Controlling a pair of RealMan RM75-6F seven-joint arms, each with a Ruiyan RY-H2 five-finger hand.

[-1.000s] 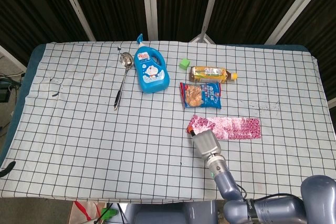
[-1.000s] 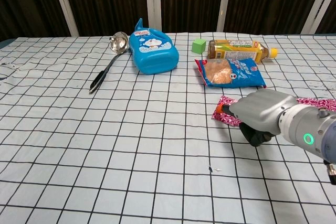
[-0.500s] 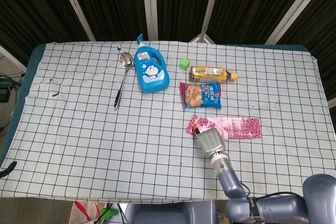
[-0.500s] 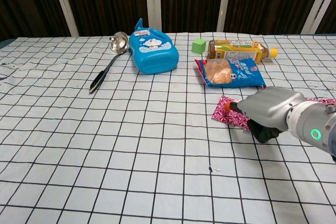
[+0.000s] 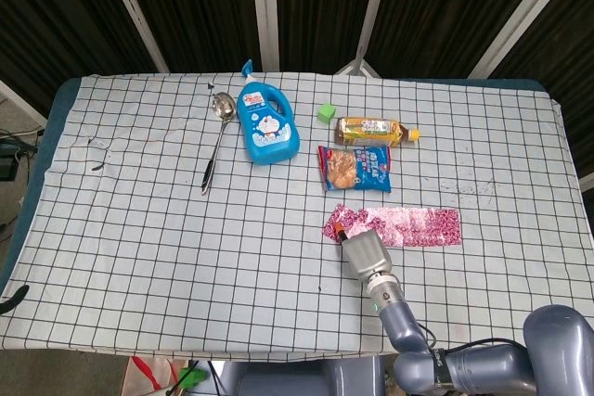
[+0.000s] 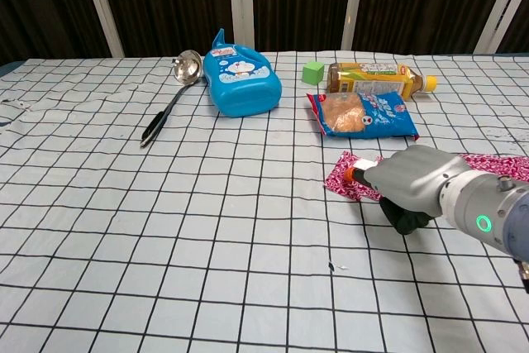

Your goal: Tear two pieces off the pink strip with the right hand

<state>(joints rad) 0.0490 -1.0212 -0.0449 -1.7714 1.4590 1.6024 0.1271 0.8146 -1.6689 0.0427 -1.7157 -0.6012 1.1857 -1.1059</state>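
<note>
Counter [image 5: 139, 229]: we see it covered by a white cloth with a black grid, lying a little wrinkled at the far left.
Counter edge [image 5: 42, 136]: dark blue shows beyond the cloth.
Backdrop [image 5: 195, 6]: we face dark ribbed panels.
Frame bars [image 5: 264, 6]: pale struts cross the panels.
Light: even, with soft shadows.

Item count, table
1 pink strip [image 5: 399, 225]; 1 blue detergent bottle [image 5: 265, 124]; 1 ladle [image 5: 216, 134]; 1 green cube [image 5: 326, 112]; 1 tea bottle [image 5: 373, 131]; 1 snack packet [image 5: 355, 167]; 1 robot hand [image 5: 365, 254] visible
</note>
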